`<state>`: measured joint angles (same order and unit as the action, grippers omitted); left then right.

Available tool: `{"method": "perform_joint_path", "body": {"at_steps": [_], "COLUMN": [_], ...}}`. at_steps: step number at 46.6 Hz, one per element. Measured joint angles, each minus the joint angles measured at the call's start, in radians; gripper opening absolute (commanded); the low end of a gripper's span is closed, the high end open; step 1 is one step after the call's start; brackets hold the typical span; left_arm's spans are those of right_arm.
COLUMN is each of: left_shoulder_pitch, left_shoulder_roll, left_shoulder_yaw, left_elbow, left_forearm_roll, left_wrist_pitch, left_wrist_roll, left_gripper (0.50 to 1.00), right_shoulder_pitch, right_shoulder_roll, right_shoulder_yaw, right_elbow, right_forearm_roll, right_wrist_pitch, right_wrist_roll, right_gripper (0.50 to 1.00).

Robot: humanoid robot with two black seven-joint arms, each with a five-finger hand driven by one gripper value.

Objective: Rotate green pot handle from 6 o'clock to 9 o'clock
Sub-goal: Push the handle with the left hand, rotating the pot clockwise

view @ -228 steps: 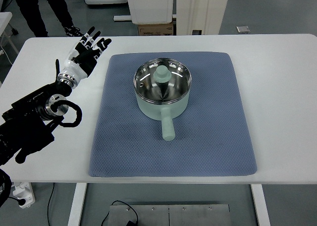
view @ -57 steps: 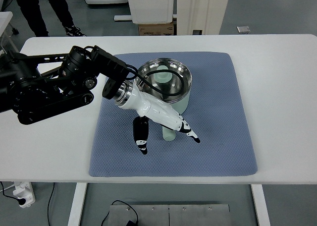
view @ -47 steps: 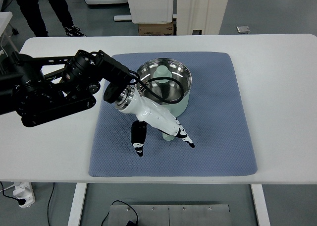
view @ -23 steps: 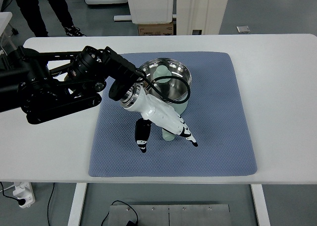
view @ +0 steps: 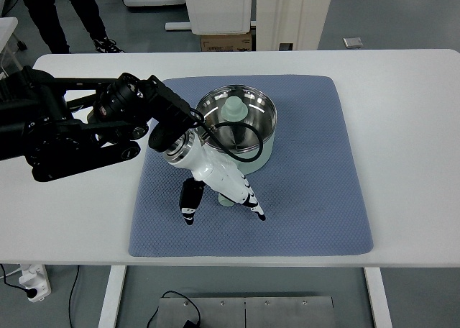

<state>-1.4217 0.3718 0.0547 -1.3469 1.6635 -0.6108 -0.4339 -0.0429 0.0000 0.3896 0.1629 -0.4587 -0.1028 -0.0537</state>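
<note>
Green pot [view: 237,126] handle [view: 225,199] points near 6 o'clock; we lay our left hand [view: 219,180] over it, fingers [view: 248,202] extended, gripping nothing, to sweep it toward 9 o'clock.

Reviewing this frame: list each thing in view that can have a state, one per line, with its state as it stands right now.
green pot: upright on the mat, lid on.
lid: seated on the pot, knob up.
pot handle: pointing toward the near edge, slightly left; mostly hidden by the hand.
left hand: over the handle, fingers extended; open, gripping nothing.
blue mat: lying flat on the table.
table: carrying the mat.
</note>
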Motion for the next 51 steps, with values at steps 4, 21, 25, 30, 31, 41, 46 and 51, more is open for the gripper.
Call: {"method": "perform_joint_path", "body": {"at_steps": [4,21,25,30,31,41,46,51], "left_shoulder_pitch": [-0.024,-0.098,-0.114,-0.137,-0.14,-0.169,-0.189,-0.207], "left_shoulder_roll": [0.022,0.063,0.077,0.082,0.082,0.089,0.109,0.108], "left_shoulder_yaw": [0.015,0.099,0.122,0.148,0.152,0.196,0.217,0.232], "left_elbow": [-0.004,-0.019,-0.036,-0.06,-0.061,-0.069,-0.066,-0.062], "left_forearm_roll": [0.0,-0.001,-0.001,-0.001,-0.001,0.03,0.036,0.056], "left_wrist_pitch": [0.0,0.0,0.0,0.0,0.0,0.0,0.0,0.0], "left_wrist_roll": [-0.002,-0.006,-0.006,-0.007,-0.007,-0.007,-0.005,-0.004], "left_gripper": [1.0,1.0,1.0,1.0,1.0,1.0,1.0,1.0], "right_shoulder_pitch": [0.0,0.0,0.0,0.0,0.0,0.0,0.0,0.0], "right_shoulder_roll": [0.0,0.0,0.0,0.0,0.0,0.0,0.0,0.0], "right_shoulder_yaw": [0.0,0.0,0.0,0.0,0.0,0.0,0.0,0.0], "right_elbow": [0.0,0.0,0.0,0.0,0.0,0.0,0.0,0.0], "right_forearm_roll": [0.0,0.0,0.0,0.0,0.0,0.0,0.0,0.0], "right_wrist_pitch": [0.0,0.0,0.0,0.0,0.0,0.0,0.0,0.0], "right_wrist_roll": [0.0,0.0,0.0,0.0,0.0,0.0,0.0,0.0], "right_gripper": [1.0,1.0,1.0,1.0,1.0,1.0,1.0,1.0]}}
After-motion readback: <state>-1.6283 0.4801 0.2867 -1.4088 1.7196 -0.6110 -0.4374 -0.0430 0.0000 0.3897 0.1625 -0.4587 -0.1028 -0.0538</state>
